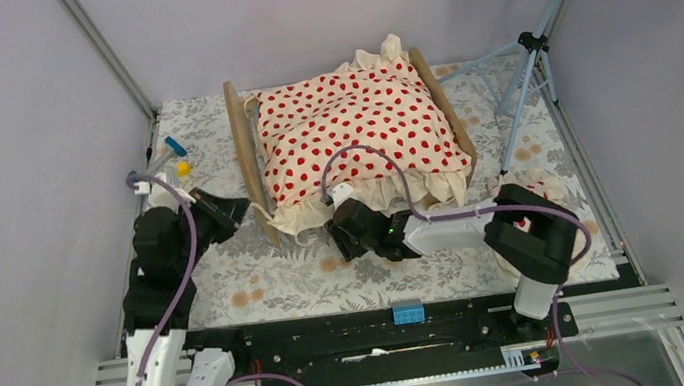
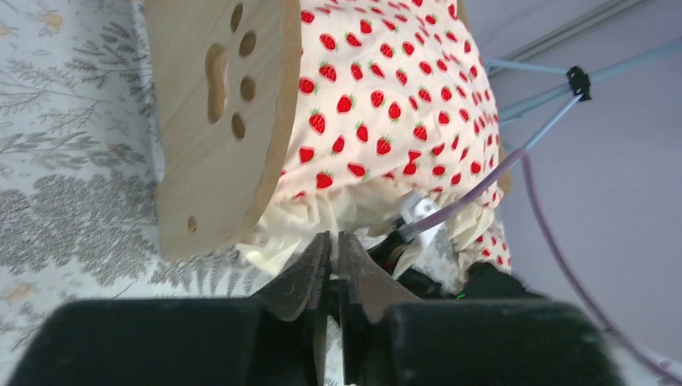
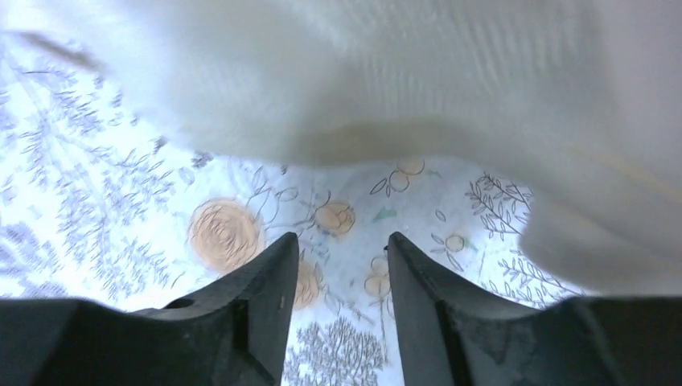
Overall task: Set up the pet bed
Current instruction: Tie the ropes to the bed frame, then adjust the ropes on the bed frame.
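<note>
Pet bed (image 1: pixel 243 146) sat toward the back of the desk (image 1: pixel 260 285), blanket (image 1: pixel 358 120) ruffle overhanging its near edge — right end effector (image 3: pixel 342 245) just beneath, jaws parted, empty; left end effector (image 2: pixel 333 241) pinched closed on the blanket's thin cream tie, beside the end board (image 2: pixel 217 121).

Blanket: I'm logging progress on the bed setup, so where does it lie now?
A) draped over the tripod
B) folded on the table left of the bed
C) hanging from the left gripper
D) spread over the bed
D: the top view shows the blanket spread across the bed between its end boards, and the right gripper stands open with nothing between its fingers.
</note>
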Robot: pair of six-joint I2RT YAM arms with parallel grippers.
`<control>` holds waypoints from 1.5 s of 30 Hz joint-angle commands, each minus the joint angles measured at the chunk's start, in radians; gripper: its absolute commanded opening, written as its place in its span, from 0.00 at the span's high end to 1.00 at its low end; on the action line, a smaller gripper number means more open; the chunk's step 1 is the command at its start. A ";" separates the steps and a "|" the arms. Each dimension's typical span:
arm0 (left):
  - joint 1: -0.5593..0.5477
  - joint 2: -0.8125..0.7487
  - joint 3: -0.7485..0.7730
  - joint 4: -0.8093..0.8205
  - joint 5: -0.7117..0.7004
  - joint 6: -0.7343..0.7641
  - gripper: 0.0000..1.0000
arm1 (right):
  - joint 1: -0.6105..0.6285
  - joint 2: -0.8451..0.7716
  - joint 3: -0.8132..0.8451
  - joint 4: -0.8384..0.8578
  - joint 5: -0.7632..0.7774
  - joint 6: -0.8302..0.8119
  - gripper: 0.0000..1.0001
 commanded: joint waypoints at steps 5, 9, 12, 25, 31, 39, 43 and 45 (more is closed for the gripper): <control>0.001 -0.214 -0.092 -0.204 0.035 -0.099 0.48 | -0.010 -0.289 -0.061 -0.024 -0.059 -0.008 0.31; 0.001 -0.253 -0.103 -0.272 0.009 -0.096 0.42 | -0.009 -0.409 -0.071 -0.118 0.010 -0.006 0.30; 0.001 -0.250 -0.071 -0.299 -0.044 -0.075 0.40 | -0.011 -0.519 -0.097 -0.200 0.096 0.020 0.30; 0.001 -0.171 -0.088 -0.228 -0.035 -0.055 0.44 | -0.054 -0.721 -0.131 -0.305 0.044 0.056 0.41; 0.001 -0.179 -0.041 -0.259 -0.038 -0.073 0.43 | -0.054 -0.466 0.102 -0.194 -0.105 0.031 0.41; 0.001 -0.191 0.006 -0.297 -0.049 -0.071 0.41 | -0.055 -0.164 0.353 -0.054 -0.139 0.268 0.51; 0.001 -0.203 -0.006 -0.299 -0.041 -0.075 0.39 | -0.054 -0.031 0.445 -0.039 -0.139 0.348 0.51; 0.001 -0.205 -0.010 -0.299 -0.037 -0.077 0.39 | -0.054 0.015 0.488 -0.033 -0.149 0.371 0.51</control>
